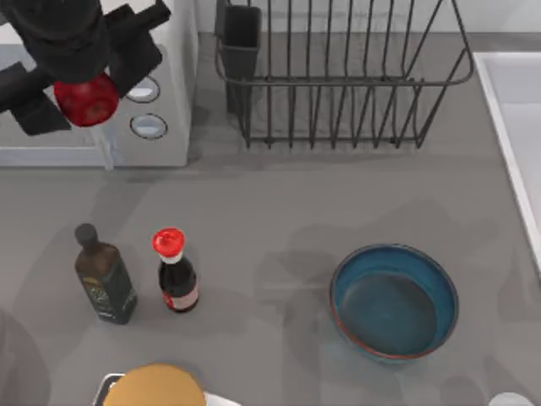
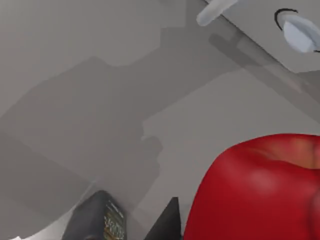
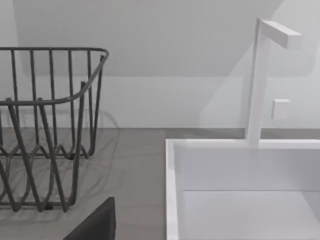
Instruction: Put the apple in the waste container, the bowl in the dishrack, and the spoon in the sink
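At the far left, the left gripper (image 1: 84, 80) is raised over the white microwave (image 1: 173, 101), its dark fingers closed on the apple (image 1: 86, 100). The red fruit sits just left of the microwave's two round knobs (image 1: 145, 108). In the left wrist view the apple (image 2: 260, 192) is large and close, with the grey table (image 2: 100, 100) beneath it and one knob (image 2: 300, 32) beyond.

Nearer on the left half of the table (image 1: 270, 211) stand a dark olive-oil bottle (image 1: 103, 275) and, just beside it on the right, the red-capped sauce bottle (image 1: 176, 272). At the near edge lies a rounded tan object (image 1: 156, 387), which I cannot identify.

At the far centre stands the dishrack (image 1: 338, 80), with its black utensil cup (image 1: 240, 42) at the far left corner. The bowl (image 1: 394, 302) rests upright on the table, right of centre and nearer than the rack.

Along the right edge is the sink (image 1: 511, 110). The right wrist view shows the dishrack (image 3: 47, 125), the sink (image 3: 240, 185) and a white faucet (image 3: 262, 75); whether the right gripper's fingers are wide or narrow I cannot tell.
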`<action>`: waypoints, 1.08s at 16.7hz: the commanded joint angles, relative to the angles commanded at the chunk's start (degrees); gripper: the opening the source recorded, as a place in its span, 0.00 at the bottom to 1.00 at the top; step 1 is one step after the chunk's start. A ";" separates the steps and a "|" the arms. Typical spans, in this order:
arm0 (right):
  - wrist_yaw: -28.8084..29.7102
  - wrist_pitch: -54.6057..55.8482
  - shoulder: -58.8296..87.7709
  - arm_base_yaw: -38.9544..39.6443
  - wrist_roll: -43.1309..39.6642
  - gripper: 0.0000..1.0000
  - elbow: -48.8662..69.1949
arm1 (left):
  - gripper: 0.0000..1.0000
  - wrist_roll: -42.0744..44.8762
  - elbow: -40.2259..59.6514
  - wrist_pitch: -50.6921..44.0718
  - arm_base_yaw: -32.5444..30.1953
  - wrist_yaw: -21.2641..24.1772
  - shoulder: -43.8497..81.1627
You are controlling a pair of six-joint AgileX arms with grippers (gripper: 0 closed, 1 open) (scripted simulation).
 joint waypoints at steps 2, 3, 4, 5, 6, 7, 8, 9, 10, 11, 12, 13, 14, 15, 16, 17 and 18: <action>0.00 0.00 0.00 0.00 0.00 1.00 0.00 | 0.00 -16.18 -2.42 -1.48 2.28 -1.98 -3.03; 0.00 0.00 0.00 0.00 0.00 1.00 0.00 | 0.00 -24.59 -3.85 -2.33 3.58 -2.93 -4.31; 0.00 0.00 0.00 0.00 0.00 1.00 0.00 | 0.00 -32.96 -5.33 -3.19 4.97 -3.84 -5.40; 0.00 0.00 0.00 0.00 0.00 1.00 0.00 | 0.00 -41.17 -6.84 -4.06 6.43 -4.73 -6.31; 0.00 0.00 0.00 0.00 0.00 1.00 0.00 | 0.00 -49.15 -8.34 -4.92 7.94 -5.56 -7.05; 0.00 0.00 0.00 0.00 0.00 1.00 0.00 | 0.00 -56.79 -9.83 -5.75 9.49 -6.30 -7.66; 0.00 0.00 0.00 0.00 0.00 1.00 0.00 | 0.00 -63.96 -11.29 -6.53 11.05 -6.91 -8.15; 0.00 0.00 0.00 0.00 0.00 1.00 0.00 | 0.00 -70.76 -12.70 -7.25 12.61 -7.42 -8.57; 0.00 0.00 0.00 0.00 0.00 1.00 0.00 | 0.00 -77.20 -14.06 -7.89 14.15 -7.82 -8.94; 0.00 0.00 0.00 0.00 0.00 1.00 0.00 | 0.00 -83.30 -15.36 -8.46 15.67 -8.14 -9.26; 0.00 0.00 0.00 0.00 0.00 1.00 0.00 | 0.00 -89.06 -16.57 -8.95 17.14 -8.37 -9.51; 0.00 0.00 0.00 0.00 0.00 1.00 0.00 | 0.00 -94.38 -17.66 -9.37 18.53 -8.50 -9.68; 0.00 0.00 0.00 0.00 0.00 1.00 0.00 | 0.00 -99.37 -18.67 -9.72 19.87 -8.57 -9.80; 0.00 0.00 0.00 0.00 0.00 1.00 0.00 | 0.00 -103.98 -19.57 -10.02 21.14 -8.57 -9.86; 0.00 0.00 0.00 0.00 0.00 1.00 0.00 | 0.00 -108.15 -20.36 -10.27 22.31 -8.52 -9.87; 0.00 0.00 0.00 0.00 0.00 1.00 0.00 | 0.00 -111.79 -21.04 -10.48 23.39 -8.44 -9.83; 0.00 0.00 0.00 0.00 0.00 1.00 0.00 | 0.00 -114.74 -21.60 -10.65 24.31 -8.32 -9.76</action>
